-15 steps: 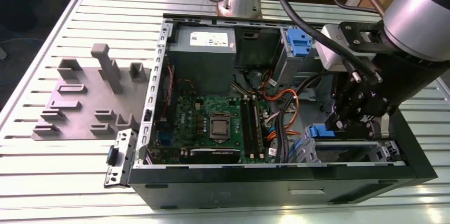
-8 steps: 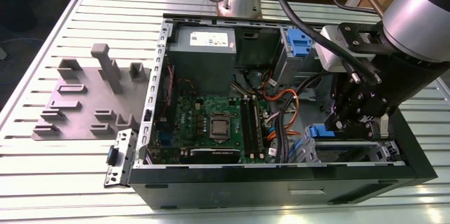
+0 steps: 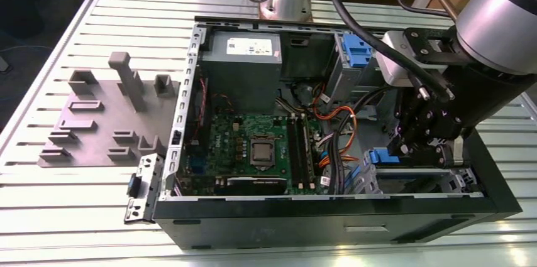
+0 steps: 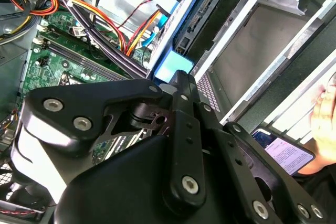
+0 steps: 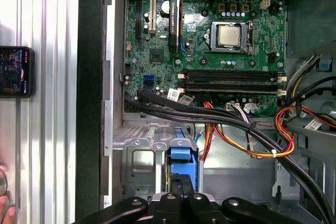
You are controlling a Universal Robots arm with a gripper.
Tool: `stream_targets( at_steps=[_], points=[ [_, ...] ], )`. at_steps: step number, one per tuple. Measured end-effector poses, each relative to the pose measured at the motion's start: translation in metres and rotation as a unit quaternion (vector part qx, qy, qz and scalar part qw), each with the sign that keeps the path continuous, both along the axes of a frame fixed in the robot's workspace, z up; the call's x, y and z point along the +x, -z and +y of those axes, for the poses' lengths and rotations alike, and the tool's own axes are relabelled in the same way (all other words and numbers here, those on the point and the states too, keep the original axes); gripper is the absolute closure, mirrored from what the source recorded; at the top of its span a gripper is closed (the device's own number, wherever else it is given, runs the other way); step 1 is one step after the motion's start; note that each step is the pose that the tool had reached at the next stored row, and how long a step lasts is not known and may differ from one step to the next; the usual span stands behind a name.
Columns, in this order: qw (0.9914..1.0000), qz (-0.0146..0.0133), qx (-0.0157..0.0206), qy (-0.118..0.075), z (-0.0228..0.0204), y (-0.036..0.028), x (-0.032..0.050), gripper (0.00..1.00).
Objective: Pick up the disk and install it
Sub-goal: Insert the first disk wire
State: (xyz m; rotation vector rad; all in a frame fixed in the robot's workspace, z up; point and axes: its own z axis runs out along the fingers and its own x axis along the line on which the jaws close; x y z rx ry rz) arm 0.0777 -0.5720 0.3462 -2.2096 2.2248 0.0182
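The disk (image 3: 380,155) sits at the drive cage (image 3: 457,182) in the front corner of the open computer case, on the exterior view's right. Its blue carrier end (image 5: 182,157) points toward the motherboard. In the second wrist view the disk's pale blue tab (image 4: 167,69) and dark side run along the cage rails. My gripper (image 3: 401,149) reaches down into that corner. Its fingers are closed together at the carrier's end in both wrist views, gripper (image 5: 181,186) and gripper (image 4: 179,77).
Orange, yellow and black cables (image 5: 231,129) run beside the cage. The motherboard (image 3: 251,147), a grey power supply box (image 3: 243,50) and several blue parts (image 3: 356,50) fill the case. A grey fixture plate (image 3: 100,122) lies outside it. A phone (image 5: 16,72) and a hand (image 4: 325,114) are nearby.
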Motion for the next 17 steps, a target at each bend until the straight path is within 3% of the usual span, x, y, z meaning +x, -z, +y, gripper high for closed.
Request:
stream_targets(
  at_steps=[8, 17],
  points=[
    [1.0, 0.0, 0.0, 0.0, 0.0, 0.0001, 0.0055, 0.89],
    [1.0, 0.0, 0.0, 0.0, 0.0, 0.0002, 0.0064, 0.89]
  ],
)
